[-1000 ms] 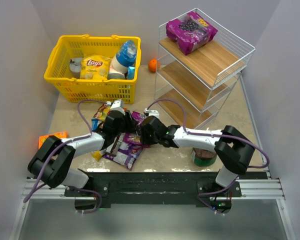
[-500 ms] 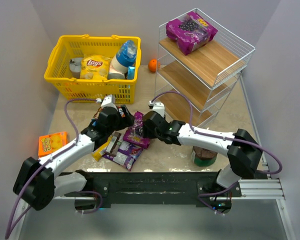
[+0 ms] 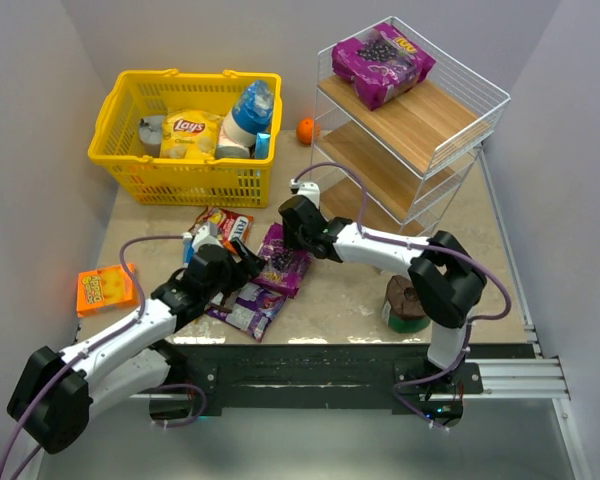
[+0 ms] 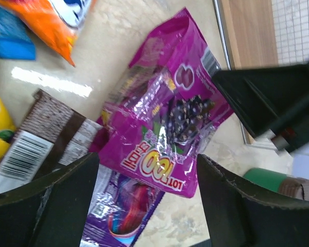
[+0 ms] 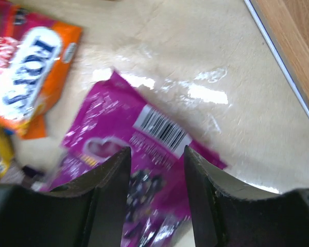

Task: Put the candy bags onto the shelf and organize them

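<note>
One large purple candy bag [image 3: 383, 60] lies on the top tier of the white wire shelf [image 3: 450, 140]. A second large purple bag [image 3: 283, 262] lies flat on the table and shows in the left wrist view [image 4: 170, 123] and the right wrist view [image 5: 144, 170]. My right gripper [image 3: 292, 225] is open over its barcode end [image 5: 157, 195]. My left gripper [image 3: 228, 268] is open at its near end [image 4: 147, 206]. Around it lie a smaller purple packet [image 3: 248, 305], a brown packet [image 4: 51, 134] and an orange-red packet [image 3: 223, 222].
A yellow basket [image 3: 130, 175] at the far left holds a Lay's bag [image 3: 188, 133] and a bottle. An orange fruit [image 3: 306, 130] sits beside the shelf. A flat orange box [image 3: 102, 288] lies at the left edge. A green tub stands near the right arm.
Both grippers were close together at the purple bag. My left arm has drawn back toward the near left, my right gripper has moved toward the shelf, and the bag lies between them.
</note>
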You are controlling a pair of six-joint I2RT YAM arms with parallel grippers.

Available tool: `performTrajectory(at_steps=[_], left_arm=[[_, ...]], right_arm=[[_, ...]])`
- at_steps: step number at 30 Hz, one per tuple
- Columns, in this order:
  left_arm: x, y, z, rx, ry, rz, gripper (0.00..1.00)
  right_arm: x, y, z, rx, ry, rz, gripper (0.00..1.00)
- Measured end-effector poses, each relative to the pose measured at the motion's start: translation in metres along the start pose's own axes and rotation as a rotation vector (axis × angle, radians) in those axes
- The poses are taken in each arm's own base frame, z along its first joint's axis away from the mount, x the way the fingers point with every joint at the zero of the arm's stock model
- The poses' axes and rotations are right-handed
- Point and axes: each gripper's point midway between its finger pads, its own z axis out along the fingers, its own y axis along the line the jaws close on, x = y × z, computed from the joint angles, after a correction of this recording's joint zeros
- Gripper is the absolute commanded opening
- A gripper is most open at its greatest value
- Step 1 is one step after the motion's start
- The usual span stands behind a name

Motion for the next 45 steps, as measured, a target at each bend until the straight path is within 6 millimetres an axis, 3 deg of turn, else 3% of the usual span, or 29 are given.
performTrajectory(at_steps=[6,15,20,27,36,42,45], left_arm=[[0.032,-0.001,0.004,0.015,0.086,-0.034,0.8],[0.052,-0.022,0.006,0.068,0.122,-0.102,0.75],[0.063,-0.009,0.015,0.029,0.104,-0.201,0.74],[0.056,-0.005,0.025,0.035,0.022,-0.367,0.78],[0.053,-0.004,0.04,0.045,-0.024,-0.442,0.58],[0.055,-0.003,0.046,0.047,-0.029,-0.447,0.57],[0.053,-0.004,0.048,0.049,-0.035,-0.45,0.48]], right_arm=[[0.018,-0.008,0.031,0.006,0.042,-0.029,0.47],[0.017,-0.005,0.039,0.009,0.031,-0.001,0.47],[0.017,-0.004,0.04,0.012,0.029,0.028,0.47],[0.017,-0.003,0.04,0.015,0.027,0.052,0.46],[0.019,-0.005,0.04,0.006,0.024,0.081,0.44],[0.02,-0.003,0.038,-0.01,0.03,0.088,0.41],[0.021,-0.002,0.037,-0.022,0.039,0.09,0.4]])
